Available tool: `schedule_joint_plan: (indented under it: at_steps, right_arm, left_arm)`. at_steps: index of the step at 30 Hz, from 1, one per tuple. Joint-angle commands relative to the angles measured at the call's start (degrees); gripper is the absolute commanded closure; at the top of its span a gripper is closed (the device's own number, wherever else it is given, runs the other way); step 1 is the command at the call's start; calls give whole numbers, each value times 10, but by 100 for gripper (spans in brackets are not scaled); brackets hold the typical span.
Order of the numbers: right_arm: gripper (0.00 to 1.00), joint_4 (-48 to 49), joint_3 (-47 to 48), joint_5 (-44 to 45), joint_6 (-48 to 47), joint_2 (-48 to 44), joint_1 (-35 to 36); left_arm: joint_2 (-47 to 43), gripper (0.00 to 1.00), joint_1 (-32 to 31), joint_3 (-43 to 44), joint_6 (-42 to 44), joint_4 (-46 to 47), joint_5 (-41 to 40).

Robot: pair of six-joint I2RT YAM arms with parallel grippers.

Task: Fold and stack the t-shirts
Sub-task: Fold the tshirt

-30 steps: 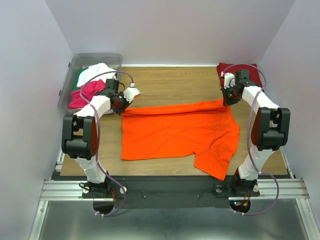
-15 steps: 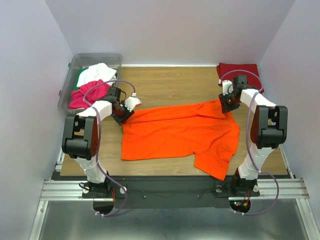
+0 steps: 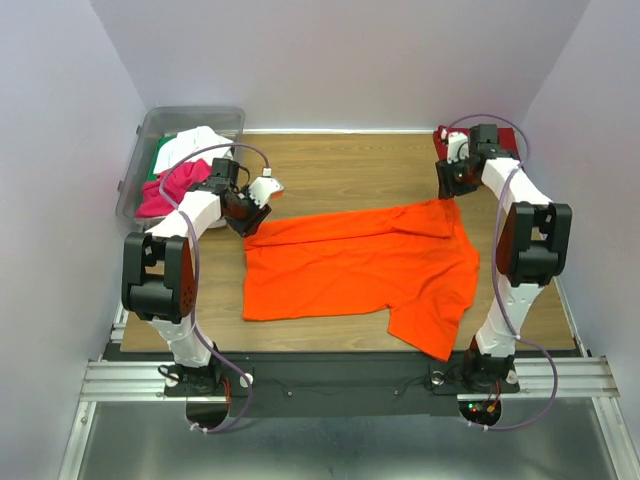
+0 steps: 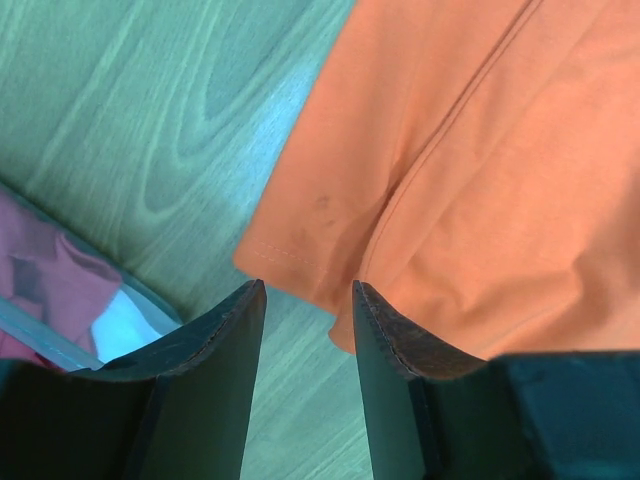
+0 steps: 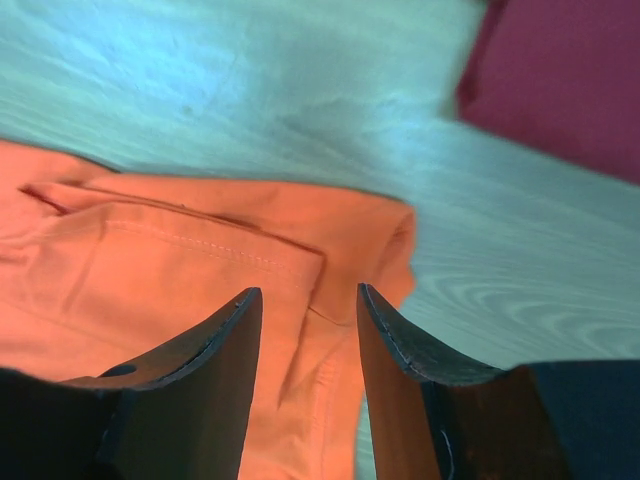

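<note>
- The left gripper (image 4: 308, 290) is hovering over the far-left corner of the orange t-shirt (image 3: 355, 265). Its jaws are standing moderately apart with nothing between them.
- The right gripper (image 5: 308, 293) is hanging over the far-right corner, its jaws parted about as much and also empty.
- The orange t-shirt is lying mid-table (image 3: 340, 170). Its far edge is doubled over in a slanting band, and the near-right part is reaching toward the table's near edge.
- Risk: the doubled corners are lying in layers, so a pinch here could be catching only the top layer and pulling the fold apart.
- Risk: the band is running askew, so any further fold made on it would probably be coming out crooked.
- Risk: dragging the cloth nearward could be sending the near-right part off the edge.
- The dark red t-shirt (image 5: 560, 80) is sitting near the right gripper at the far-right corner, so a wide reach might be snagging it.
- The clear bin (image 3: 160, 125) is standing far-left, holding the magenta (image 3: 160, 190), white (image 3: 190, 145) and green (image 3: 158, 160) shirts. Its wall is crowding the left arm's outward swing.
</note>
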Motion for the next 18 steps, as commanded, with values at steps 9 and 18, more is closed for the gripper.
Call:
schedule_joint_plan:
  at_steps: [9, 18]
  right_arm:
    - [57, -20, 11, -32, 17, 59, 1]
    - [90, -23, 12, -38, 18, 66, 0]
  left_arm:
    - [3, 48, -1, 18, -13, -6, 17]
    - [4, 48, -1, 32, -21, -8, 17]
